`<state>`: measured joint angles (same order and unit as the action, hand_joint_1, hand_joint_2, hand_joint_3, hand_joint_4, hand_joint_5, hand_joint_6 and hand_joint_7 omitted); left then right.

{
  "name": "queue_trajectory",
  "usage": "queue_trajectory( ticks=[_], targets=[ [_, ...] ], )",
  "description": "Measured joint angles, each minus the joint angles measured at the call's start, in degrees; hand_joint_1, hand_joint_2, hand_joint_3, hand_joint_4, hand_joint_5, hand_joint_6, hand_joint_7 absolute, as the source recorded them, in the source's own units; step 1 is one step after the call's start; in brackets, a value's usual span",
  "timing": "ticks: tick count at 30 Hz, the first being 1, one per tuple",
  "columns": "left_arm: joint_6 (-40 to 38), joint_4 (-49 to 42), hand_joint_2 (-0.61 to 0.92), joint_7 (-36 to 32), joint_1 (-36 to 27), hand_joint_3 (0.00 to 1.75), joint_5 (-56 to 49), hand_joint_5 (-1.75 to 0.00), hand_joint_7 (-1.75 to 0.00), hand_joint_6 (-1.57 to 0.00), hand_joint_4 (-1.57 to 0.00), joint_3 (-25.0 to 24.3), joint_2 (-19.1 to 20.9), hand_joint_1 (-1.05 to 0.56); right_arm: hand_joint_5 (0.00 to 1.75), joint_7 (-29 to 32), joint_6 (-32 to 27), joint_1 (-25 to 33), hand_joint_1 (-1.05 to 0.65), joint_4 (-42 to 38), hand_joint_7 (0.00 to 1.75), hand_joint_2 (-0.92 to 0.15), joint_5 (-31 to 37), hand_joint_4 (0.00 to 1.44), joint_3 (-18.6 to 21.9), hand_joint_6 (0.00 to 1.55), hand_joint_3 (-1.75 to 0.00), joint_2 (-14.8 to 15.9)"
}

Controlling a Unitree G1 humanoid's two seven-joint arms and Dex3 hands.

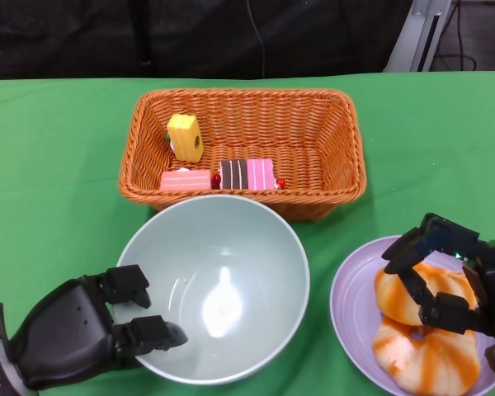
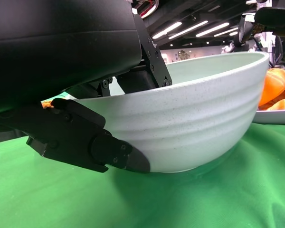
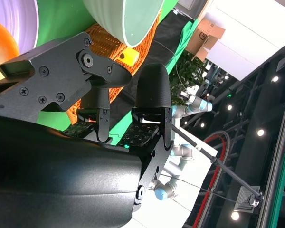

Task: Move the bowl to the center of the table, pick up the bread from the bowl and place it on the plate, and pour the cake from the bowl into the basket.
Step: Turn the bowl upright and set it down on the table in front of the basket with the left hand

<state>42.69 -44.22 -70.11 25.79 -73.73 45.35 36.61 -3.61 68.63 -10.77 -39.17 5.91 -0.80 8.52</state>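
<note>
The bowl point(image 1: 223, 247) looks like glazed ceramic, pale green, glossy inside with a bright glare spot, faintly speckled and ridged outside. The basket point(image 1: 330, 177) is woven wicker, rough and matt. The desk point(image 1: 58, 157) wears a matt green cloth, softly creased. The plate point(image 1: 351, 301) is smooth, lilac, slightly shiny. The left robot hand point(image 1: 82, 330) is matt black plastic with visible screws. The bread point(image 1: 421, 330) has a glossy orange-and-white surface.

**Colours on the green table**

A bright green cloth point(image 1: 58, 165) covers the table. The bowl point(image 1: 256, 239) is pale mint green, faintly speckled outside. The woven basket point(image 1: 330, 140) is orange-brown, holding a yellow cake point(image 1: 186, 137), a pink cake point(image 1: 185, 181) and a brown-and-pink striped cake point(image 1: 247, 174). The plate point(image 1: 351, 289) is lilac; the bread point(image 1: 412, 346) is orange with white streaks. Both hands are black.
</note>
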Motion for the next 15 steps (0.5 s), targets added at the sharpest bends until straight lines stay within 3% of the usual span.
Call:
queue_trajectory(
  ticks=[5,15],
  targets=[
    [2.88,1.87,0.92,-3.63,0.13,0.39,0.05,-0.08,0.0,-0.54,-0.54,0.14,1.81,-0.75,1.17,0.01,-0.04,0.01,-0.08,-0.01,1.24,-0.6,0.21,0.85,0.04,0.72,-0.88,0.0],
    [10.87,5.55,0.92,-7.9,0.03,0.46,4.08,-0.01,0.0,-0.38,-0.46,-2.48,4.83,-0.84,1.19,-0.09,-0.06,-0.01,-0.1,-0.21,1.23,-0.63,-0.25,0.84,0.0,0.71,-0.85,-0.12]
  ],
)
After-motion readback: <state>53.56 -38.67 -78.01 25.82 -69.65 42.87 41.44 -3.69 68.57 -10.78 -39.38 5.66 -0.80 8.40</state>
